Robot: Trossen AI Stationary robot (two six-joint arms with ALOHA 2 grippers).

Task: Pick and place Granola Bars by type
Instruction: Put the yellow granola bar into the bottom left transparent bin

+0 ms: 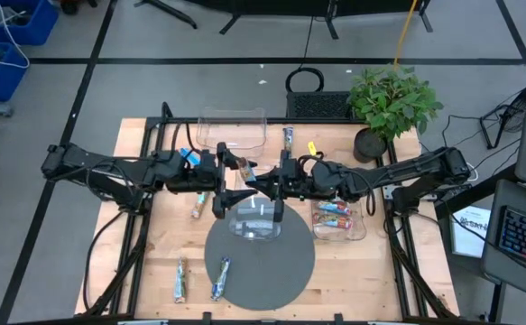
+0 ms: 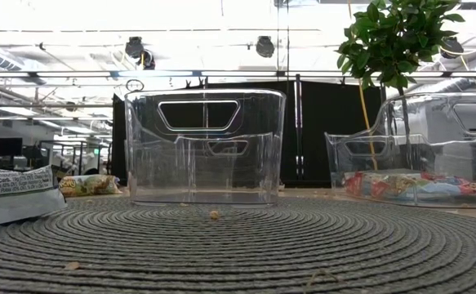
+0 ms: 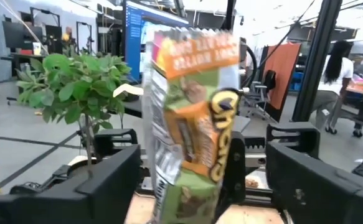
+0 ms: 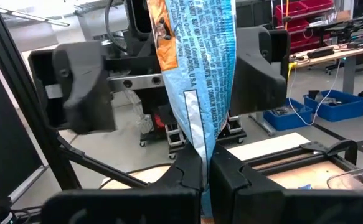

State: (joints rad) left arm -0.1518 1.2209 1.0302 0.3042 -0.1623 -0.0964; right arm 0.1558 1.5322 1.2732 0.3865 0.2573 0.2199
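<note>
Bar [image 4: 193, 74] between facing pincers, mid-table

You've got two matte-black jointed arms, black cables trailing along them, chunky blocky black fingers [image 3: 306, 180] on each wrist.

A mat [image 1: 261, 264] lies on the tabletop [image 1: 362, 271] with a bin [image 1: 256, 221] at its far edge. Another bin [image 1: 233, 128] stands behind it, and a third [image 1: 338, 219], to the mat's right, holds bars [image 1: 333, 209]. Two bars [image 1: 220, 278] lie at the mat's left edge, and a plant [image 1: 391, 104] stands at the far right corner.
</note>
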